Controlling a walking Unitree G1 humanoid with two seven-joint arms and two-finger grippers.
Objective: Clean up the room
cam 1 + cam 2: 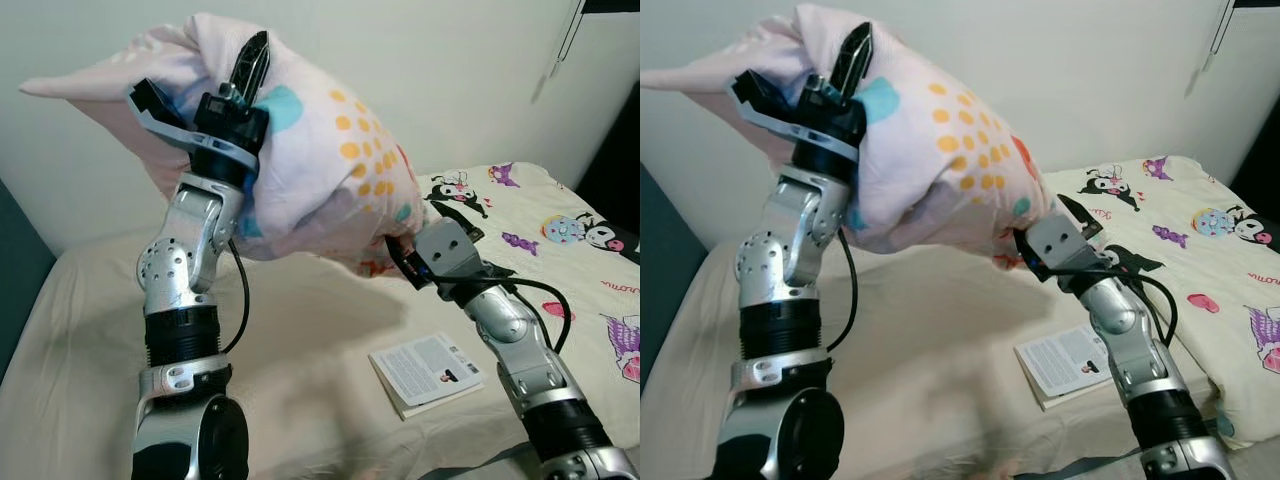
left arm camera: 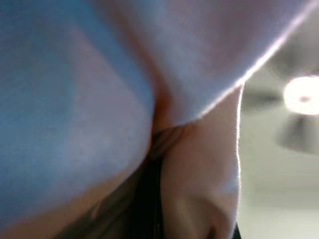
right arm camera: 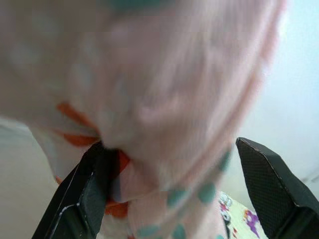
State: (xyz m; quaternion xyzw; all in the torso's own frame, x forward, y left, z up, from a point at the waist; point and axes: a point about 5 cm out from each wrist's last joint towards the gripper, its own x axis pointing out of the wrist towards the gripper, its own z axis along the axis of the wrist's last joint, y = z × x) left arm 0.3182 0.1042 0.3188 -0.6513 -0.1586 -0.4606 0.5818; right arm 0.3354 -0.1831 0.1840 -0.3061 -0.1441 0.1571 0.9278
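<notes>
So the robot's got a pink pillow (image 1: 310,150) up in the air over the bed (image 1: 320,330). The right gripper (image 3: 179,189) sits under the pillow's low corner, fingers spread wide with fabric bunched between them, so more cradling than pinching. A booklet (image 1: 428,372) lies below, just beside that arm. Farther up, the left gripper (image 1: 240,85) is clamped on the high end. The pillow's long axis slopes from left gripper down to right.
</notes>
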